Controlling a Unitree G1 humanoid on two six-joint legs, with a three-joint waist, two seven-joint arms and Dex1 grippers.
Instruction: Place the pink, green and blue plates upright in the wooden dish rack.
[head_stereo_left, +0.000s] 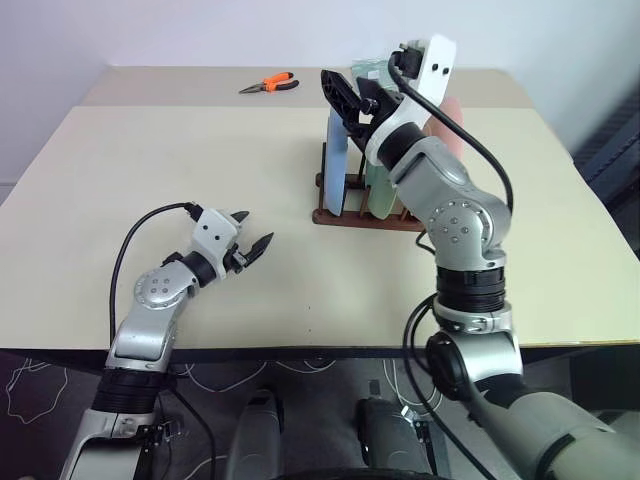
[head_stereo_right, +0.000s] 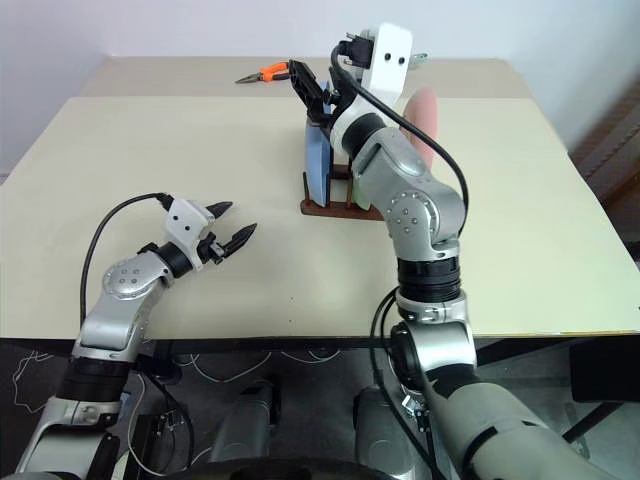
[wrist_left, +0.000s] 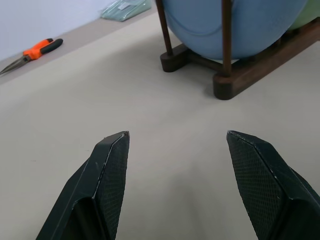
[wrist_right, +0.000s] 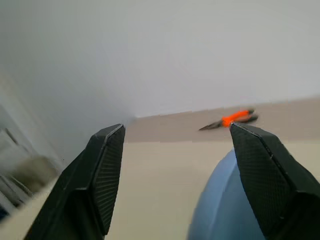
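Note:
The wooden dish rack (head_stereo_left: 352, 218) stands at the middle back of the table. In it stand upright the blue plate (head_stereo_left: 337, 160), the green plate (head_stereo_left: 381, 192) to its right, and the pink plate (head_stereo_left: 452, 120), partly hidden by my right arm. My right gripper (head_stereo_left: 352, 95) hovers open just above the blue plate's top edge (wrist_right: 225, 200), with nothing between its fingers. Low over bare table to the rack's left, my left gripper (head_stereo_left: 255, 243) is open and empty, facing the rack's end (wrist_left: 260, 65) and the blue plate (wrist_left: 235, 25).
Orange-handled pliers (head_stereo_left: 268, 84) lie at the back of the table, left of the rack. A pale green packet (wrist_left: 125, 7) lies near the far edge behind the rack. The beige table (head_stereo_left: 150, 180) spreads wide to the left and in front.

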